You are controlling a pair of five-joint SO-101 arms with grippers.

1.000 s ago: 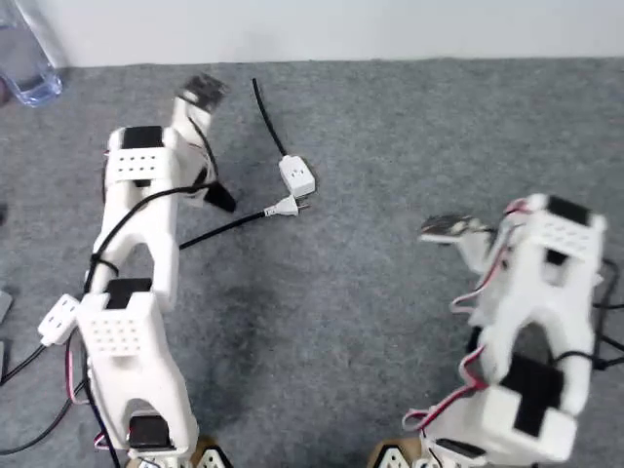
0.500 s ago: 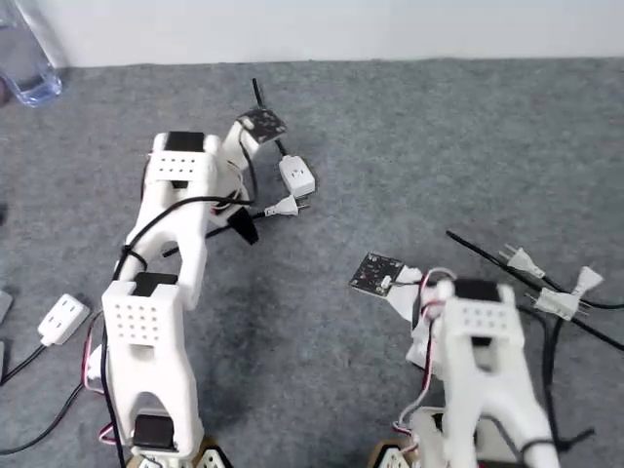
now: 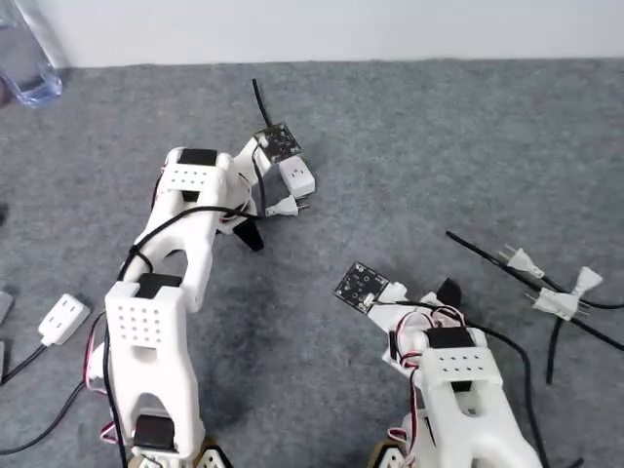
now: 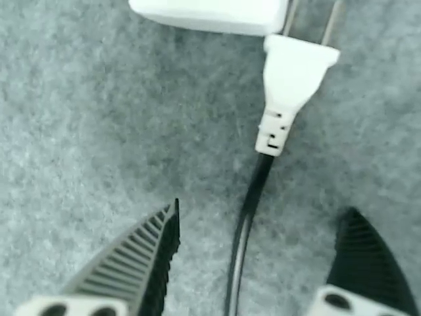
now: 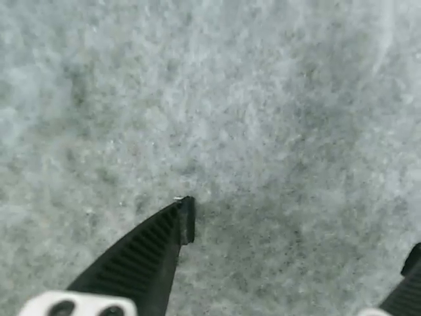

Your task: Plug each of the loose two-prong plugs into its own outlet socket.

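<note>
A white two-prong plug (image 4: 294, 71) on a black cord (image 4: 247, 217) lies on the grey carpet, its prongs beside a white outlet block (image 4: 210, 13). My left gripper (image 4: 263, 210) is open just above the carpet, with the cord running between its fingers and the plug ahead of the fingertips. From above, the plug (image 3: 284, 206) and outlet block (image 3: 297, 177) sit right by the left arm's wrist. My right gripper (image 5: 302, 227) is open over bare carpet with nothing in it. Three more white plugs (image 3: 523, 261) (image 3: 563, 303) with black cords lie at the right.
Another white outlet block (image 3: 63, 317) lies at the left edge beside the left arm's base. A clear plastic container (image 3: 27, 58) stands at the far left corner. The right arm (image 3: 453, 370) fills the near middle-right. Open carpet stretches between the arms.
The left arm swung right and lowered over the plug's cord. The right arm swung from the far right to the centre, uncovering the three plugs at the right.
</note>
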